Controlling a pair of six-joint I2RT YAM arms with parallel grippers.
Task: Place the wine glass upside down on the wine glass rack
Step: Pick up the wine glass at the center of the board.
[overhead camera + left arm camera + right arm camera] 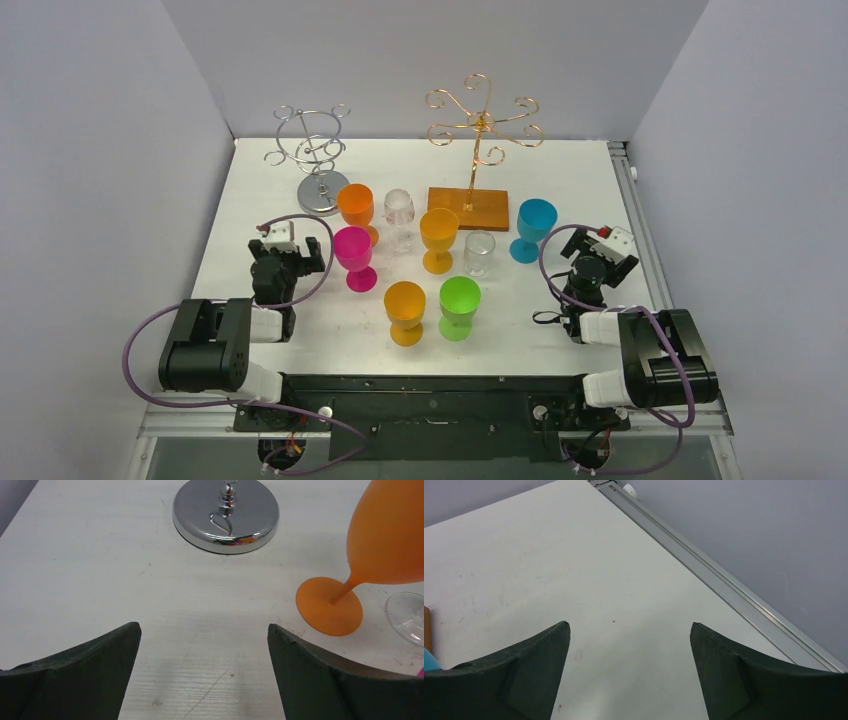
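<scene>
Left wrist view: the left gripper (202, 627) hangs with its jaws spread wide and nothing between them, over the white table (100, 580). The silver rack (226, 517) shows only its round base, the stem cut off at the top edge. The orange wine glass (385, 535) loses its rim to the frame, and a clear glass (407, 617) barely peeks in at the right.

Right wrist view: the right gripper (629, 625) is just as wide and empty. A blue sliver (428, 659) at the left edge is too cropped to identify.

Top external view: the coloured glasses all stand upright mid-table, on the near side of the silver rack and the gold rack (480, 125). The tabletop is white and scuffed, a metal rail (724, 587) runs along its right side, and grey walls close in on three sides.
</scene>
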